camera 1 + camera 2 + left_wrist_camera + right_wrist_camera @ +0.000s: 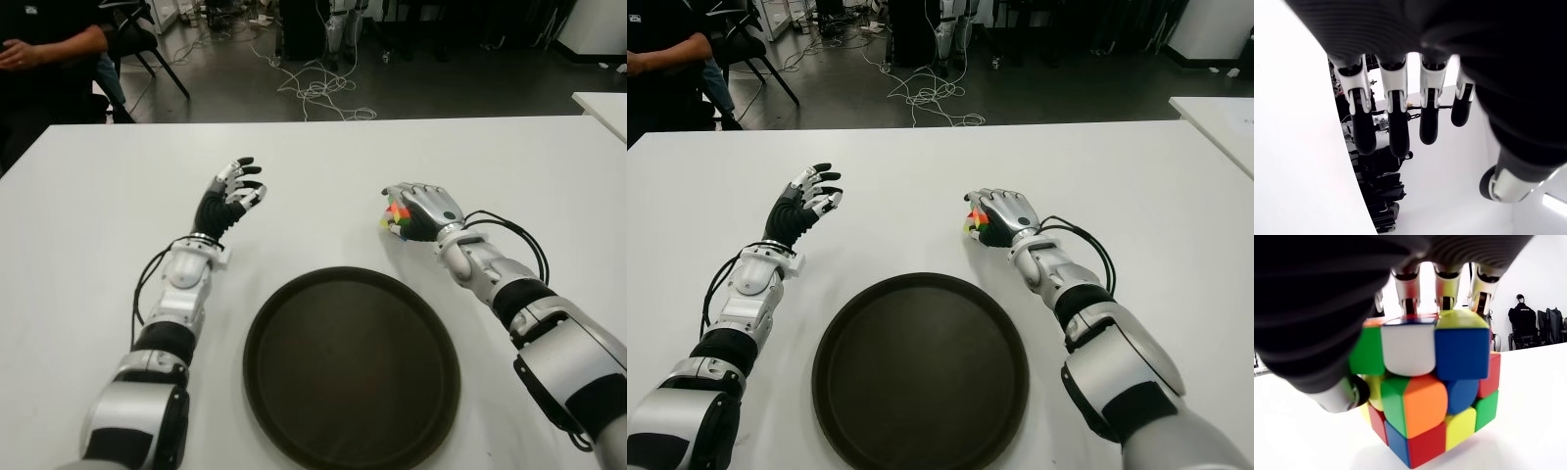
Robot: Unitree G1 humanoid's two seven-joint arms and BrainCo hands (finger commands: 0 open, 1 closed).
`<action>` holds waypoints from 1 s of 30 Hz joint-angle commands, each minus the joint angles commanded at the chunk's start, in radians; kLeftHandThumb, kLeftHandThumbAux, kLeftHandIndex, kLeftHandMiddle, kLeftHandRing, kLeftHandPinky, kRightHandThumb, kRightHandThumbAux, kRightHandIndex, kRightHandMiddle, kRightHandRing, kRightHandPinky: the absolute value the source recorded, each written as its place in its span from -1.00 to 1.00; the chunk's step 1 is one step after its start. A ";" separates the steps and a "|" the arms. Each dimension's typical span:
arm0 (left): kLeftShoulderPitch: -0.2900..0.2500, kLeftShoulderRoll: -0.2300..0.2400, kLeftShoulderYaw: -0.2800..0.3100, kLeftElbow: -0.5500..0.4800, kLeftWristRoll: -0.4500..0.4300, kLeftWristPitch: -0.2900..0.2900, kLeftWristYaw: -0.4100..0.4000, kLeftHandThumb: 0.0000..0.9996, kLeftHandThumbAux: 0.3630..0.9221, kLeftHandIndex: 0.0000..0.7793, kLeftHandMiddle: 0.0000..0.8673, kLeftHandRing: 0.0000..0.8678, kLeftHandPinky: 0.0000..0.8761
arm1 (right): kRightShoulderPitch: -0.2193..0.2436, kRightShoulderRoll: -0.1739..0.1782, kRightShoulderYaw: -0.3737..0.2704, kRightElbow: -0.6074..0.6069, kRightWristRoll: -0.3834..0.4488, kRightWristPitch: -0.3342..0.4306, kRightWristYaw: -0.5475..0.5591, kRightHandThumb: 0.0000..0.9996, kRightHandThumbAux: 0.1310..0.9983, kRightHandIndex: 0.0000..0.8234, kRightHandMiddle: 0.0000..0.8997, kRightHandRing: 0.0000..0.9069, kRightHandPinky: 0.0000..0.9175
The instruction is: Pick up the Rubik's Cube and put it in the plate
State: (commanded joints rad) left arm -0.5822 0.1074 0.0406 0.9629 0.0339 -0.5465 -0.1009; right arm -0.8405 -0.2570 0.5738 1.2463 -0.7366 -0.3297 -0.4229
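Observation:
The Rubik's Cube (pixel 1425 396) stands on the white table (pixel 88 206), just beyond the far rim of the dark round plate (pixel 269 318), a little right of its middle. My right hand (pixel 421 208) covers the cube (pixel 394 215) from above. Its fingers (pixel 1444 289) curl over the cube's top and far side, and the thumb presses one flank. The cube's underside still touches the table. The plate holds nothing. My left hand (pixel 233 191) shows above the table beyond the plate's left side, fingers (pixel 1396 122) spread and holding nothing.
A person (pixel 39 49) sits past the table's far left corner beside a chair (pixel 147 44). Loose cables (pixel 313 88) lie on the floor behind the table. The corner of a second white table (pixel 602 103) shows at the right.

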 joint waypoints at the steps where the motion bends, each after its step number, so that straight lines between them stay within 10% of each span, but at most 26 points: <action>1: 0.000 0.000 0.000 0.000 0.000 0.000 0.000 -0.77 0.04 -0.56 -0.45 -0.37 -0.23 | 0.000 0.000 0.000 0.000 0.000 0.001 0.000 0.66 0.31 -0.07 0.06 0.08 0.20; 22: -0.001 -0.003 0.006 0.002 -0.012 0.007 -0.007 -0.73 -0.05 -0.58 -0.47 -0.37 -0.23 | -0.004 -0.014 -0.013 -0.024 0.005 -0.023 -0.069 0.65 0.31 -0.10 0.12 0.17 0.23; 30: -0.005 -0.001 0.003 0.005 -0.003 0.007 0.003 -0.76 -0.07 -0.58 -0.47 -0.37 -0.22 | 0.078 -0.106 -0.053 -0.351 -0.009 -0.047 -0.100 0.65 0.31 -0.09 0.09 0.10 0.16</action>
State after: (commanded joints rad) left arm -0.5870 0.1061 0.0441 0.9683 0.0304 -0.5397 -0.0977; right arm -0.7627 -0.3631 0.5211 0.8954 -0.7458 -0.3763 -0.5234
